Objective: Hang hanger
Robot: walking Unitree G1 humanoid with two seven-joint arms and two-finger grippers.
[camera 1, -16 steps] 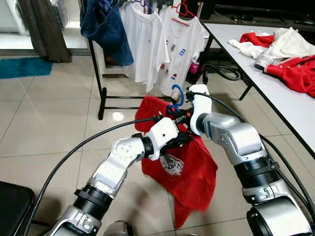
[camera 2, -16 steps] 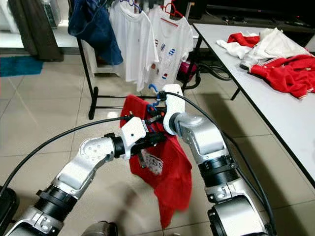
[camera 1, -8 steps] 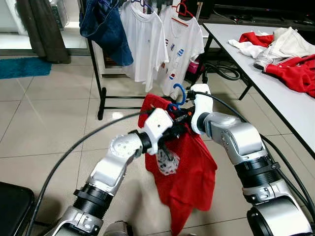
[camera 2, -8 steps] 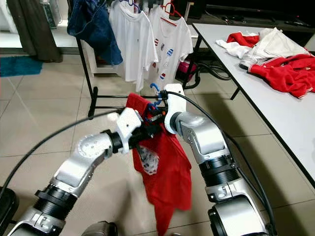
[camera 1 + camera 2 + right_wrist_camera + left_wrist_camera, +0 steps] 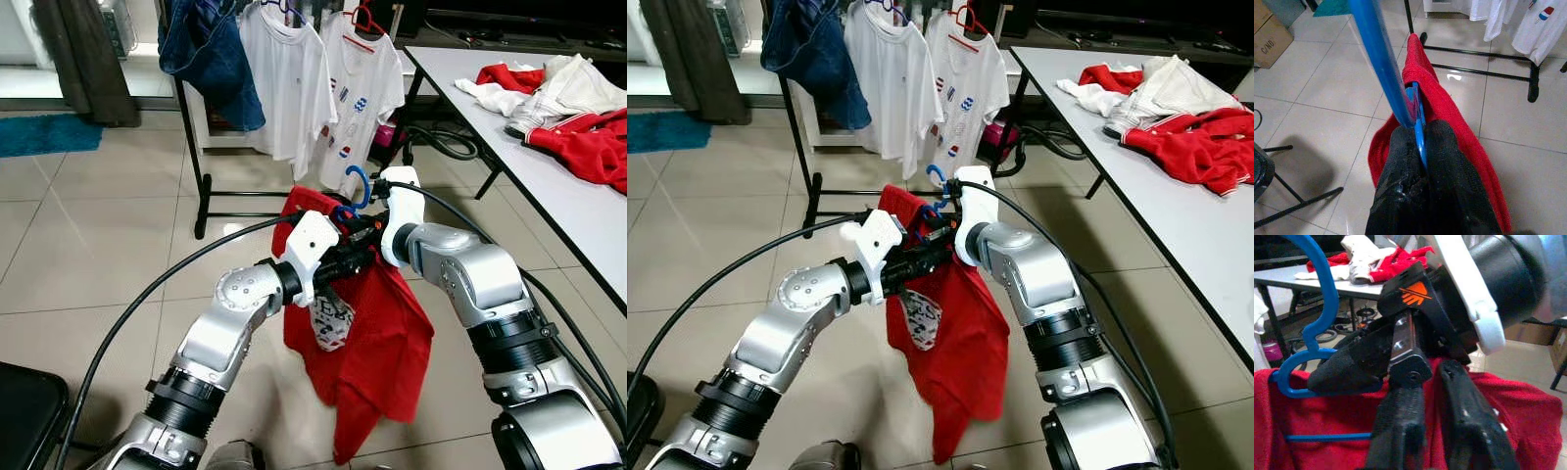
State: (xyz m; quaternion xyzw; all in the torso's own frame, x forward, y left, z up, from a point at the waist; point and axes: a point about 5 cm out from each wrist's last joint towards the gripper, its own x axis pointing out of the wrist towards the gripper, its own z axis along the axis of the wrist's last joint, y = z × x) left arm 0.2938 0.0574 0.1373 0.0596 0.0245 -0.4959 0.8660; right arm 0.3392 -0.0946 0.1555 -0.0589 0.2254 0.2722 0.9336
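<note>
I'm seeing the blue hanger [image 5: 355, 188] carrying the red shirt [image 5: 370, 333] in mid-air above the tiled floor [image 5: 88, 245], its neck pinched between the right end effector's [image 5: 1418, 134] pressed-together fingers. My left end effector [image 5: 355, 260] is reaching in just beside it at the shirt's collar, fingers slightly spread against the cloth. The clothes rack [image 5: 201, 186] is standing just beyond, and the counter [image 5: 549, 186] is lying to the right.

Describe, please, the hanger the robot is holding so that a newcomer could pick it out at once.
In front of the black clothes rack, the two silver arms meet above the tiled floor. Between them hangs a red shirt, and the blue hanger pokes up from its collar, pinched by the right gripper. The rack's hangers carry white shirts.
</note>
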